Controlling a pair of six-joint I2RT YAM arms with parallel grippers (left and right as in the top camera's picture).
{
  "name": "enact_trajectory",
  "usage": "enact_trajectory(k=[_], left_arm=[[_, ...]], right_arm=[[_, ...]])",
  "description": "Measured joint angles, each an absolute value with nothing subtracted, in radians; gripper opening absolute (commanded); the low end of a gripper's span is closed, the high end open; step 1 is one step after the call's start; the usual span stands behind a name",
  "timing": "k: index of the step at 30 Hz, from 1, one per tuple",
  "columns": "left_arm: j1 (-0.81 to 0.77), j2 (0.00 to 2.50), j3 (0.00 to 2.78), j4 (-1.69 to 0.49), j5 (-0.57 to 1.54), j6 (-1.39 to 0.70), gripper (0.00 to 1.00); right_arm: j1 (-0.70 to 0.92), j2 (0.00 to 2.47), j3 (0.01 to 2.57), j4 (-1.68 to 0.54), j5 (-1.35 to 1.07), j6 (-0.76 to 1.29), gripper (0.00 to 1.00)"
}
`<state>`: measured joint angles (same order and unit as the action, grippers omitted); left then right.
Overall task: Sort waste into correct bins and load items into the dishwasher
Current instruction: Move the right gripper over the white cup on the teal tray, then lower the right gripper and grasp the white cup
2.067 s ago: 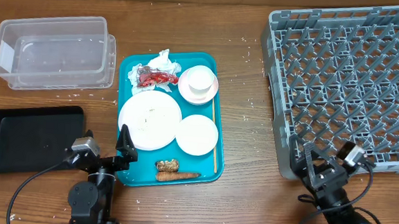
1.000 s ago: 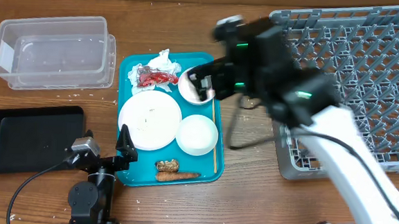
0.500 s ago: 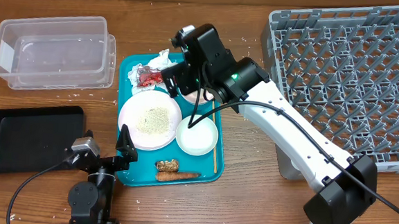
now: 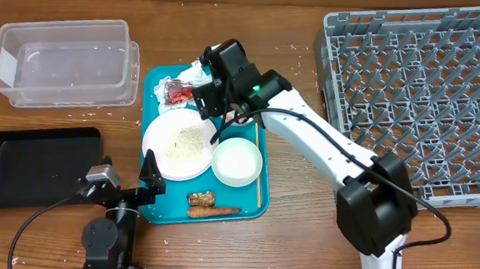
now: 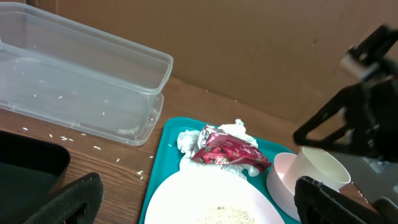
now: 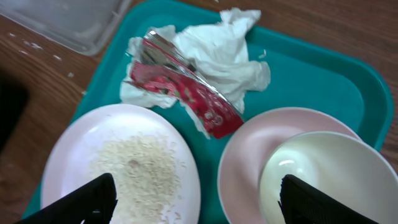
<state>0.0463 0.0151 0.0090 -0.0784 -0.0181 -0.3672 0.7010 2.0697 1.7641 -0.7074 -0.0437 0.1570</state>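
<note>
Hovering wide open above the red shiny wrapper on the teal plastic tray, the right end effector held nothing; clear plastic tub and grey lattice dish rack looked unfilled.

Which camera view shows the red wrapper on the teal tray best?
The right wrist view: the red wrapper lies close and central on the crumpled tissue, its creases clear. The left wrist view shows it smaller, from a low side angle. The overhead view shows only a small red patch.
</note>
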Motion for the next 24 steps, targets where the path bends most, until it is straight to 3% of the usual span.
enact_trajectory(k=[7,10,24], left_arm=[[0.046,0.015,0.009,-0.078,-0.018,-0.367,1.00],[0.046,0.015,0.009,-0.078,-0.018,-0.367,1.00],[0.046,0.015,0.009,-0.078,-0.018,-0.367,1.00]], right_arm=[[0.701,2.086,1.764,-0.718,0.014,0.156,0.79],[0.701,2.104,1.764,-0.722,0.021,0.155,0.72],[0.703,2.173,1.764,-0.738,0.113,0.138,0.60]])
